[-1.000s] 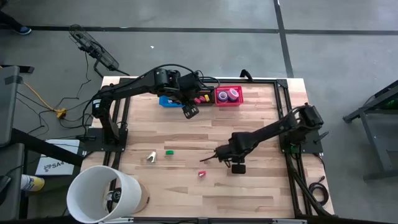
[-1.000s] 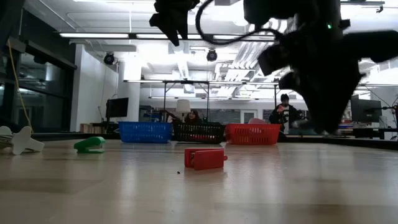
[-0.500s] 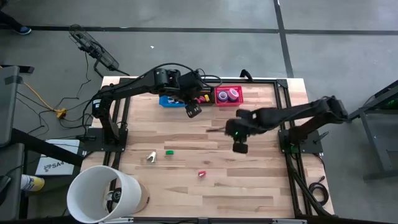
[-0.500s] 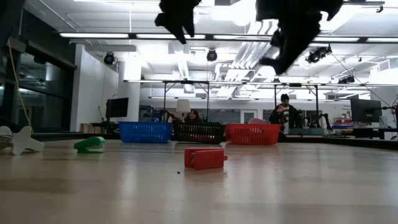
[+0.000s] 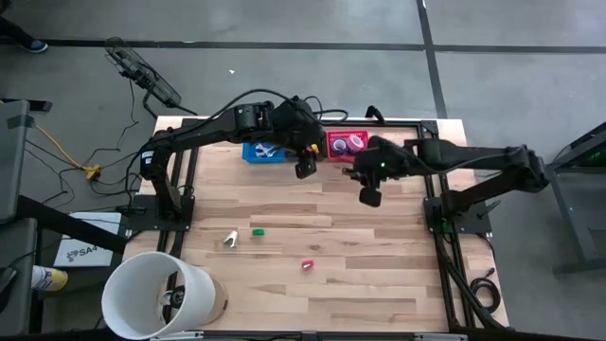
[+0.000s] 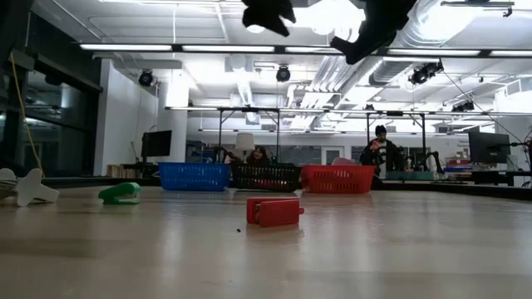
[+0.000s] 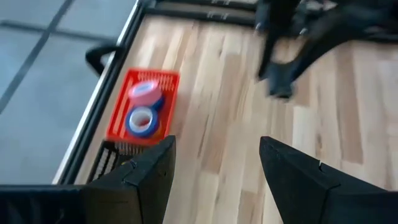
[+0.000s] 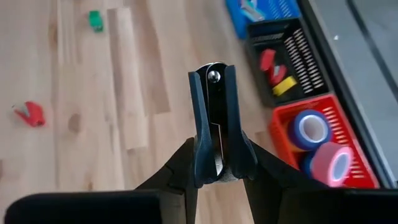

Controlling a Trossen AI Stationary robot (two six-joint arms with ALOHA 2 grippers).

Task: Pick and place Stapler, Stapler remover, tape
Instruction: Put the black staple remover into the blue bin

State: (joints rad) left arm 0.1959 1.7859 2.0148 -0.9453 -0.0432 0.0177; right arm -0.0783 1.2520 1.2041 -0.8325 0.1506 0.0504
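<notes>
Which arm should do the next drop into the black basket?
Right. The right gripper is shut on a dark stapler remover, with the black basket just ahead of it. The left gripper is open and empty.

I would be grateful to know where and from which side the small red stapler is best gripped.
Probably across the middle of the red stapler, coming straight down from above and closing on its two long sides. It lies flat and low on the table, boxy, with nothing close beside it.
</notes>
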